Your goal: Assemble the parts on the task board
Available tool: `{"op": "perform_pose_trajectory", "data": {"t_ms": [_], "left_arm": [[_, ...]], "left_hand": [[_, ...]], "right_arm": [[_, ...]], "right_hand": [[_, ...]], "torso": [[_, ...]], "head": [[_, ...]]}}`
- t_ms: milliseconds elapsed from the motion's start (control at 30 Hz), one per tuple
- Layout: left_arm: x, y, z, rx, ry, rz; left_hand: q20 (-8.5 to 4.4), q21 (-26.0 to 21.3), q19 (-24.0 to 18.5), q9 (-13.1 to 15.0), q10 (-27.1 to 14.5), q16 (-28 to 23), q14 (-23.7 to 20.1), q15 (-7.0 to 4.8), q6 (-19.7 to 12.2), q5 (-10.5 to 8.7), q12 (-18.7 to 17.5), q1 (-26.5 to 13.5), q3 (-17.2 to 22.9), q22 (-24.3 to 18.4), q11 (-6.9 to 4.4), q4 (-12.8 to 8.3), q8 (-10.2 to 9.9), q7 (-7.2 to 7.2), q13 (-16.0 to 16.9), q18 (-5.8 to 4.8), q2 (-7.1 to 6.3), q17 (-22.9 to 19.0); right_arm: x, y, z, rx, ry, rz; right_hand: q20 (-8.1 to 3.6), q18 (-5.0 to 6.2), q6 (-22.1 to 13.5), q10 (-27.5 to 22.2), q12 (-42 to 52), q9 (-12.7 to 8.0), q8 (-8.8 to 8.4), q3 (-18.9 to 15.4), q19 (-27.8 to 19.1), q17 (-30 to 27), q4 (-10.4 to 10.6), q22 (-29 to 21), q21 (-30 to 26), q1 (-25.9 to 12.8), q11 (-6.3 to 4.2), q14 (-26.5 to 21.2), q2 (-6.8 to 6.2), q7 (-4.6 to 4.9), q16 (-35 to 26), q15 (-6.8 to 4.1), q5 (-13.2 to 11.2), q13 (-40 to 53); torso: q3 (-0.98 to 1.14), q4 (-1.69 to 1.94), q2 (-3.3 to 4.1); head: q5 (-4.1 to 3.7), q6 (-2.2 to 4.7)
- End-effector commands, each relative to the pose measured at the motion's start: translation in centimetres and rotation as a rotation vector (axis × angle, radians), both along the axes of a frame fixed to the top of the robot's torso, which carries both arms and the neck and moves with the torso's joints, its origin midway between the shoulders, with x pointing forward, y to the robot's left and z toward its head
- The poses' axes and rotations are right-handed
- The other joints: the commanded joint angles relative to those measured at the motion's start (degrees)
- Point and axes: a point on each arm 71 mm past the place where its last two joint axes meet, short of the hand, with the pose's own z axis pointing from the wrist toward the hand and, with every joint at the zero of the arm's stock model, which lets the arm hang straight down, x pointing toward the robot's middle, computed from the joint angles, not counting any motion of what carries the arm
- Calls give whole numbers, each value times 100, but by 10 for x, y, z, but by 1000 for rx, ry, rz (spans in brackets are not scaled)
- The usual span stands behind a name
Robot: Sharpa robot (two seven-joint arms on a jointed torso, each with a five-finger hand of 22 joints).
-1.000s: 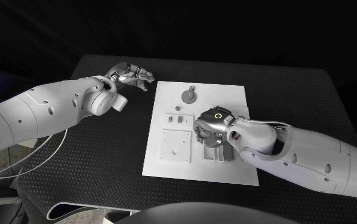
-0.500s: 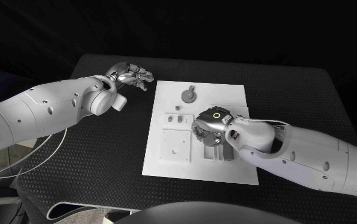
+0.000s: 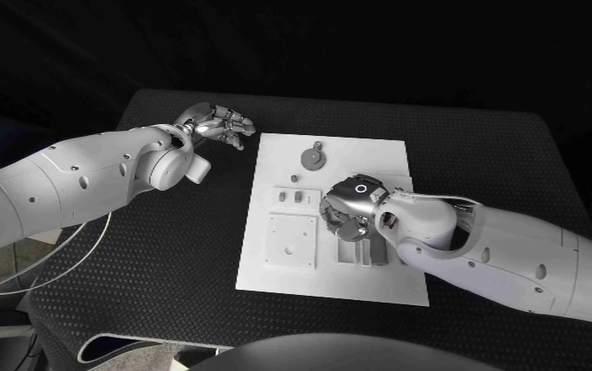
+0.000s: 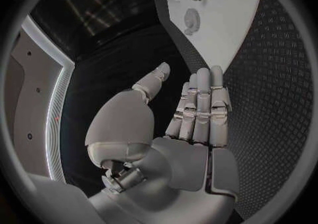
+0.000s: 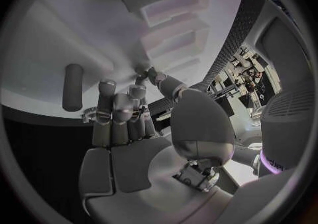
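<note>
The robot's silver right hand (image 3: pixel 349 214) hovers low over the flat white rectangular task board (image 3: pixel 370 150), fingers curled, beside a small grey cylindrical peg (image 5: pixel 71 86). Advice: align fingertips carefully before pinching.

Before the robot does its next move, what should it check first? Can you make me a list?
1. Left hand out of the way: ok. It sits beside the white board, over the black table, holding nothing.
2. Right hand over the board: ok. It hovers over the board's middle.
3. Right hand holding a part: cannot tell. Its fingers are curled close to the board, hiding what is under them.
4. Round part free: ok. It lies alone at the board's far end.
5. Small rod free: ok. It lies beside the right hand's fingers, untouched.
</note>
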Motion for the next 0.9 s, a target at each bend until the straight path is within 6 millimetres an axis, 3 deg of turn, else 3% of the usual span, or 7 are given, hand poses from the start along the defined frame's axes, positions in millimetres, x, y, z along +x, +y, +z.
{"op": "perform_pose_trajectory", "data": {"t_ms": [33,133,467,667,900], "left_arm": [[0,-2,1,-1,0,-15],[-1,-2,1,-1,0,-16],[-1,-3,1,-2,1,-17],[-1,-3,0,-2,4,-20],[-1,-3,0,-2,7,-23]], "left_hand": [[-8,-29,40,-10,-38,25,40,17,21,-36,-8,33,-21,-9,-2,-11,21,14,8,102,19,5],[-7,-29,39,-10,-38,25,40,18,20,-36,-8,32,-21,-10,-2,-11,21,14,8,102,18,5],[-7,-29,40,-11,-40,25,40,18,18,-36,-8,29,-22,-10,-1,-8,20,15,8,102,17,6],[-6,-29,40,-11,-39,25,41,19,18,-36,-7,29,-22,-10,-1,-7,20,15,9,102,17,6],[-6,-29,40,-13,-25,25,41,17,16,-36,2,24,-22,-10,-5,-3,20,17,13,103,19,6]], "right_arm": [[3,-10,-12,-81,33,-31],[4,-11,-13,-83,35,-29],[2,-8,-11,-60,23,-10],[1,-6,-8,-25,12,3],[0,-7,1,112,9,-3]], "right_hand": [[31,75,-32,-46,27,-55,-36,3,1,-6,44,89,5,3,12,-20,-45,-3,25,19,-30,-10],[26,75,-18,-52,45,-52,-27,32,-1,-6,55,92,7,37,10,-19,11,-7,33,18,-30,-22],[-7,75,207,8,181,18,112,11,17,6,-233,114,76,118,-55,41,608,-75,117,-38,-30,-104],[-23,75,258,40,222,38,145,7,36,13,-285,112,98,118,-75,70,695,-96,149,-56,-29,-130],[-44,75,297,75,260,53,169,-3,67,18,-294,112,123,121,-94,103,701,-115,175,-74,-29,-148]], "torso": [[-1,-1,1],[-1,0,1],[2,3,-1],[2,4,-1],[5,0,1]], "head": [[-4,-4],[-8,-3],[-19,3],[-14,13],[-2,37]]}}
